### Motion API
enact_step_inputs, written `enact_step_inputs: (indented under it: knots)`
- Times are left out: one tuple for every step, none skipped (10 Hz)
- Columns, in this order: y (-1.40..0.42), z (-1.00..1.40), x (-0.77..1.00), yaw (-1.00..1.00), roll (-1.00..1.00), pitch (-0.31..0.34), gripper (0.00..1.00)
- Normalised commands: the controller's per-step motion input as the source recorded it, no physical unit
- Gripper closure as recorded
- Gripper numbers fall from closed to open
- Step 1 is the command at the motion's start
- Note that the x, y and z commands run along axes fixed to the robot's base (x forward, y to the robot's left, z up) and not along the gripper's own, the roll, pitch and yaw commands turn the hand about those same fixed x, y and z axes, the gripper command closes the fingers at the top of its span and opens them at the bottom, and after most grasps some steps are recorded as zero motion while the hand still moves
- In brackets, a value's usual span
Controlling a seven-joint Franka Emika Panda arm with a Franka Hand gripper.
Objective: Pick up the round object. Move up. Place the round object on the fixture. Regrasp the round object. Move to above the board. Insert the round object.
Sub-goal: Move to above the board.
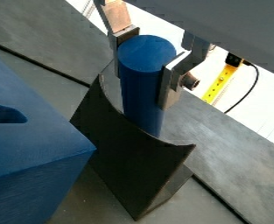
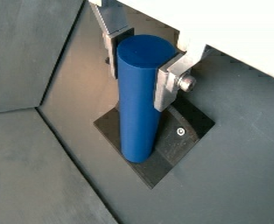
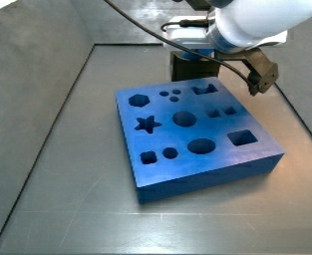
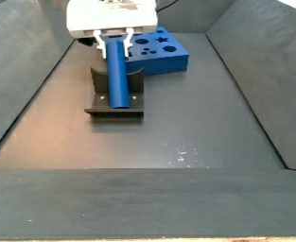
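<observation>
Peg (image 2: 139, 101) looks rigid, smooth, maybe slippery; your gripper (image 2: 143, 59) fingers pinch its top over the fixture (image 4: 116, 97), board (image 4: 159, 52) at 1 o'clock.

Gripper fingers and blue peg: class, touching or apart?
Touching. In both wrist views the gripper's fingers press the round object from either side, above the fixture.

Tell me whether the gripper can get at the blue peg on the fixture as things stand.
Probably yes: the gripper already has its fingers on both sides of the slanted peg on the fixture, nothing between.
</observation>
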Motion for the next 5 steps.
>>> enact_step_inputs:
  knots:
    - [0.17, 1.0, 0.22, 0.1, 0.03, -0.014, 1.0]
    - [0.17, 1.0, 0.22, 0.1, 0.03, -0.013, 1.0]
    - [0.15, 1.0, 0.21, 0.07, 0.02, -0.005, 1.0]
    - [0.13, 1.0, 0.19, 0.04, 0.02, 0.005, 1.0]
    - [0.12, 1.0, 0.18, 0.03, 0.0, 0.02, 1.0]
